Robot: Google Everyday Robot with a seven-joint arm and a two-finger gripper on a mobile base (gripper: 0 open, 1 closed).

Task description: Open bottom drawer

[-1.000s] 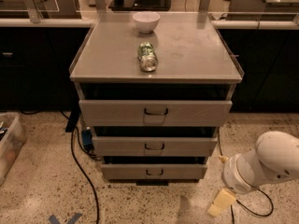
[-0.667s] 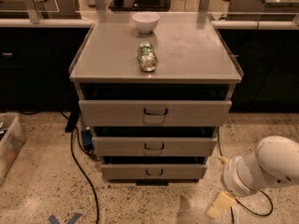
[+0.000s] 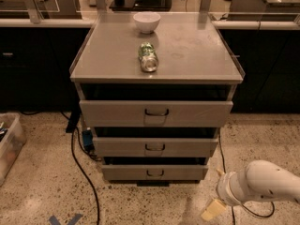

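Observation:
The bottom drawer [image 3: 154, 172] is the lowest of three grey drawers in the metal cabinet [image 3: 187, 46], with a low flat front and a small dark loop handle [image 3: 155, 173]. It is pushed in nearly flush below the middle drawer [image 3: 154, 147] and the wider top drawer [image 3: 155, 113]. My gripper [image 3: 213, 210] hangs low at the lower right, at the end of the white arm [image 3: 262, 182]. It is to the right of the bottom drawer and nearer the camera, not touching it. Both pale cream fingers show.
A white bowl [image 3: 146, 22] and a green can [image 3: 148, 57] lying on its side sit on the cabinet top. A black cable [image 3: 82, 168] runs over the speckled floor at the left. A clear bin [image 3: 8, 144] stands at the far left. Dark counters line the back.
The arm and gripper have shifted slightly to the left and down. The drawers, bowl and can have not moved.

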